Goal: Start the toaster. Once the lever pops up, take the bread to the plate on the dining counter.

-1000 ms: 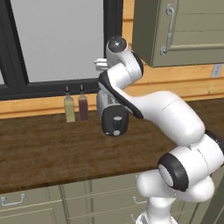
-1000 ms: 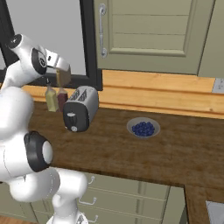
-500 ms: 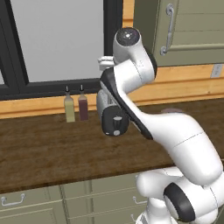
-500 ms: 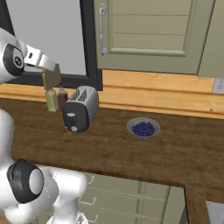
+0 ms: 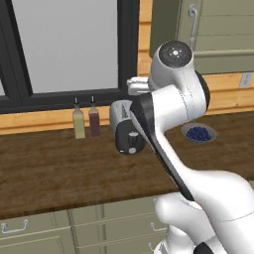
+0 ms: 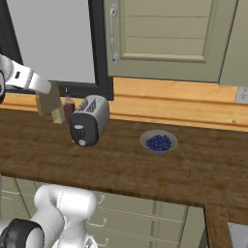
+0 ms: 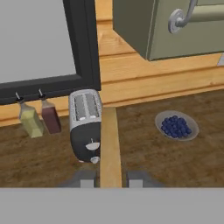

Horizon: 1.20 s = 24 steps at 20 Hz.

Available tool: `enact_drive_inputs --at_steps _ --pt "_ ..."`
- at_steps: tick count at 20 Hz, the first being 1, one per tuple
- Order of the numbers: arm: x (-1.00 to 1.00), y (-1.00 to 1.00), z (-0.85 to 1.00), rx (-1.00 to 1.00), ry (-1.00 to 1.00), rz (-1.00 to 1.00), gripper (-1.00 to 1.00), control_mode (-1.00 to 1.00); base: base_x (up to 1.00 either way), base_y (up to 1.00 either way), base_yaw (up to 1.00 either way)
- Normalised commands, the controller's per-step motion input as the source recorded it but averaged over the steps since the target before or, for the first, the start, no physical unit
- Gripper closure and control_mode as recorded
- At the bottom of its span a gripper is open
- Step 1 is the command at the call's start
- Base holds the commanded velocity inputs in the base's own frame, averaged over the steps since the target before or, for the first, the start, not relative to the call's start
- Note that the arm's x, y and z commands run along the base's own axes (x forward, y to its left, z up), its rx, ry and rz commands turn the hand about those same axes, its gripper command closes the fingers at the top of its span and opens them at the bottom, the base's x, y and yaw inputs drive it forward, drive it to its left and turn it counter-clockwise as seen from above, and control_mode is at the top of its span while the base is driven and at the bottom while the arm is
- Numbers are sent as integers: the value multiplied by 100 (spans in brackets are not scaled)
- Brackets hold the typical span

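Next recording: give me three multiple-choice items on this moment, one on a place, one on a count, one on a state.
1. Where is the bowl of blueberries?
A. On the worktop, apart from the toaster
B. On top of the toaster
C. Inside a cabinet

2. How many bottles stand below the window?
A. One
B. Two
C. Four

3. What is the claw doing?
A. Open, holding nothing
B. Shut on a bottle
C. Shut on the bread

Key: 1 A, bare wood lies between bowl and toaster; 2 B, a yellowish and a dark red one; 3 C, the slice stands edge-on between the fingertips.
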Motion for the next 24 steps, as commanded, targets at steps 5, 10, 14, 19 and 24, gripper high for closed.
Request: enact_drive_inputs --at_steps 5,10,14,19,24 --pt "-80 -31 -11 0 1 2 100 -100 0 0 0" --pt "-47 -5 -6 0 0 3 100 100 -18 0 1" --pt "0 0 0 0 0 0 100 100 -100 14 13" --pt "0 0 0 0 0 0 100 100 -69 50 59" --pt "0 0 0 0 0 0 100 100 -6 48 91"
